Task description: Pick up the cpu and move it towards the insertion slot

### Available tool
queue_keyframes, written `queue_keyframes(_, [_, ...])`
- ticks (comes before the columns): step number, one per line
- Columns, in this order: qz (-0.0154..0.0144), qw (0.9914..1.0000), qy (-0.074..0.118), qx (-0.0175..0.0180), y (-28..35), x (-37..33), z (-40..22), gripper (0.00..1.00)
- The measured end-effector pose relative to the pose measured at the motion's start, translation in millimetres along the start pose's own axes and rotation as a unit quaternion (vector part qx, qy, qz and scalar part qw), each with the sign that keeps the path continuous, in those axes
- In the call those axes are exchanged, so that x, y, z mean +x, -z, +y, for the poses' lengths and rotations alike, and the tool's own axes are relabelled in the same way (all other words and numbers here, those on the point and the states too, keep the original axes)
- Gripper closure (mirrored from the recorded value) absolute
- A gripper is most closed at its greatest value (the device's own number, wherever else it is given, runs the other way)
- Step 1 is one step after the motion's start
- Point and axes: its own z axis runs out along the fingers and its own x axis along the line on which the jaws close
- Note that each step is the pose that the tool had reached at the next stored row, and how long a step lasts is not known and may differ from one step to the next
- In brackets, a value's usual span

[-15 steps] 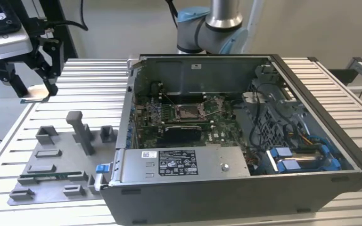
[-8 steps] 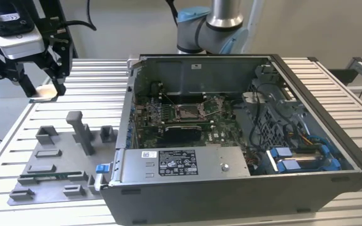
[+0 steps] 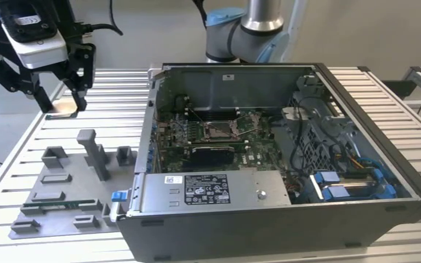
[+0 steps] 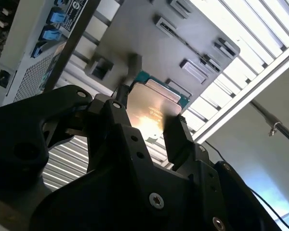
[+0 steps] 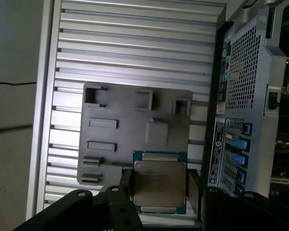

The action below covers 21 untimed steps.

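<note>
A black two-fingered gripper [image 3: 64,107] hangs at the exterior view's upper left, above a slatted aluminium table [image 3: 108,104]. It is pinching the cpu [image 3: 61,115], which shows there as a small pale flat piece between the fingertips, raised off the table surface. In both wrist views the cpu [image 5: 159,185] [image 4: 151,108] is a square chip with a silvery metal lid and a thin green border, clamped by its two opposite edges. One black finger [image 5: 126,185] presses against one edge and the other presses against the far edge, and the lid faces the first wrist view's camera. Below the gripper, on the table, lies a flat grey fixture plate [image 3: 57,189] [image 5: 115,115] with raised blocks and shallow recesses. A long thin green memory stick [image 3: 63,204] lies in one of them. To the exterior view's right of the plate stands an open computer case [image 3: 284,219] with the motherboard exposed inside. The insertion slot [image 3: 218,130] is a small square socket with a shiny metal frame and a brownish centre, near the middle of the board, just above a larger black rectangular patch [image 3: 212,156]. The cpu is well apart from the slot, outside the case on its exterior-view left side. The robot arm's [image 3: 251,24] grey and blue base rises behind the case.
</note>
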Motion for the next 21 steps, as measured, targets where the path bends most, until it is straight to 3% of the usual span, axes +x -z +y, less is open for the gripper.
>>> queue_keyframes(14, [0.0000, 1.00000, 0.000, 0.0000, 0.4, -23.8, -2.0, 1.00])
queue_keyframes(21, [0.0000, 1.00000, 0.000, 0.0000, 0.6, -39.1, -3.3, 1.00])
